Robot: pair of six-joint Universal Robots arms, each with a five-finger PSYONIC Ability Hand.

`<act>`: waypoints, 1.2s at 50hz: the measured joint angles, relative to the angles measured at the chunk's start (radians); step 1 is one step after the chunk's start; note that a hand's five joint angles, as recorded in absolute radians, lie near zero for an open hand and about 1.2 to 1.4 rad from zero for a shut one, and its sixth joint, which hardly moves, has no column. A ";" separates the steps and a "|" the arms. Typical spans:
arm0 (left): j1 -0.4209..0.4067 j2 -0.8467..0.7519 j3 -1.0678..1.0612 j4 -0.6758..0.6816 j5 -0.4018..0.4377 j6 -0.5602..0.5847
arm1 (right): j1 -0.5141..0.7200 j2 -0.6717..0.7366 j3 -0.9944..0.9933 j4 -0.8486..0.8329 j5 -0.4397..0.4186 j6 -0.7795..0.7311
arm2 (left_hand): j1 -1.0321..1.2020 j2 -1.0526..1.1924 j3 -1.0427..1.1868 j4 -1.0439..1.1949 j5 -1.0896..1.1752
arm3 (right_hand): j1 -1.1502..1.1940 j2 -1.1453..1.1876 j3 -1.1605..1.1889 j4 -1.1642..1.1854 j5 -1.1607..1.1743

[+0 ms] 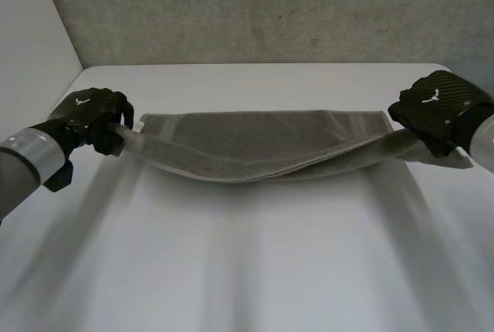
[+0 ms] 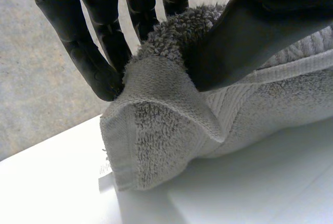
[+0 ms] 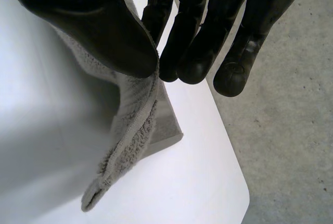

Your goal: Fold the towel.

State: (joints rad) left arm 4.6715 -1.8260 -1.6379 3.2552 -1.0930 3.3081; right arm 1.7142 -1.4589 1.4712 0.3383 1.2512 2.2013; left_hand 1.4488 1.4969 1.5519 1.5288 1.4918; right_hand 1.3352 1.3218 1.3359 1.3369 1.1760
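Between the two hands, over the far part of the table [image 1: 255, 270], the towel [image 1: 262, 145] is stretched out as one long band. Its far layer looks to lie flat on the table beyond the fingertips, while the near layer is lifted at both ends and sags in the middle; I cannot tell whether the sag touches the table.

I judge the first lengthwise fold to be about halfway: the towel looks doubled, but the raised edge is not yet laid down or squared with the far one. Left to do are lowering it, letting go, and probably a fold across.

The left hand [image 1: 96, 114] pinches its end of the towel between thumb and fingers [image 2: 96, 65], cloth bunched under the palm. The right hand [image 1: 440, 106] likewise clamps the opposite end, which hangs below its thumb.
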 measured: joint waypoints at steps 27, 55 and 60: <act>-0.109 -0.442 0.454 -0.010 -0.243 0.001 | 0.063 0.648 -0.631 0.014 0.017 -0.037 | 0.000 0.000 0.001 0.000 0.000 | 0.000 0.000 0.000 0.000 0.000; -0.210 -0.821 1.025 -0.149 -0.460 0.006 | 0.147 1.000 -0.895 -0.407 0.224 -0.079 | -1.178 -1.237 -1.304 -1.265 -1.266 | -1.102 -1.078 -1.095 -1.083 -1.117; -0.216 -0.773 1.015 -0.147 -0.464 0.002 | 0.147 0.939 -0.844 -0.402 0.261 -0.041 | -1.178 -1.237 -1.306 -1.265 -1.268 | -1.102 -1.078 -1.095 -1.083 -1.117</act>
State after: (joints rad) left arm 4.4558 -2.5992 -0.6228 3.1083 -1.5575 3.3105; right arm 1.8615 -0.5204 0.6275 -0.0634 1.5124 2.1606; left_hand 0.2711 0.2597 0.2458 0.2635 0.2234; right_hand 0.2328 0.2435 0.2409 0.2542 0.0590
